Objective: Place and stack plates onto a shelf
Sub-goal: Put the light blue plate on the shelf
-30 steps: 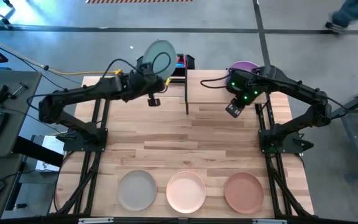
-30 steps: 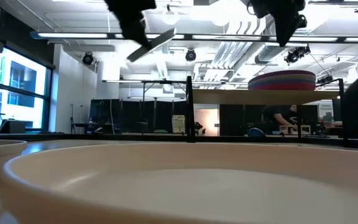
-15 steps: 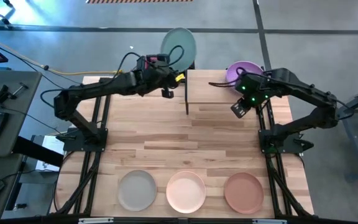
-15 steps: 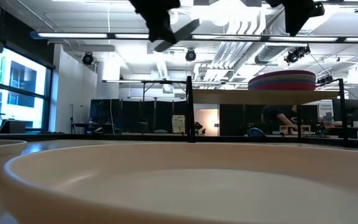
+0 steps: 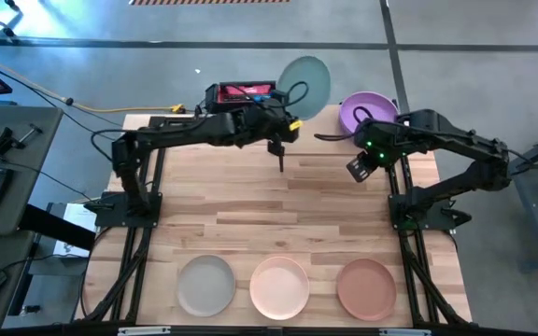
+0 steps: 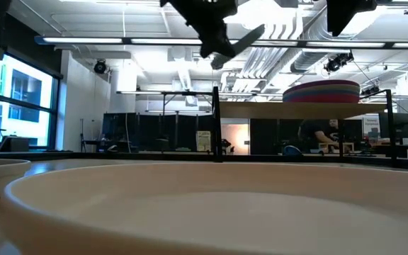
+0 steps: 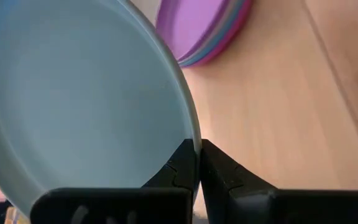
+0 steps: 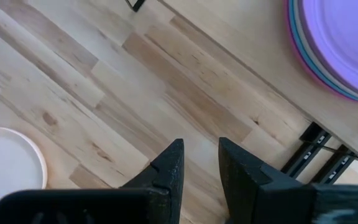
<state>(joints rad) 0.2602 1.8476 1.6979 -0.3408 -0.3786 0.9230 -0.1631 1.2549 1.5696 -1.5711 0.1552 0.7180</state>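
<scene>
shelf (image 5: 334,121) holds purple-topped stack (image 5: 367,110); left pincer (image 7: 197,163) grips teal plate (image 7: 73,99).

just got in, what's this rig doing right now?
Stacking plates on the shelf. The left tool is shut on the rim of the pale teal plate, holding it up over the shelf's left half. A stack with a purple plate on top sits on the shelf's right half. The right tool hangs open in front of that stack. Three plates wait along the table's near edge.
</scene>
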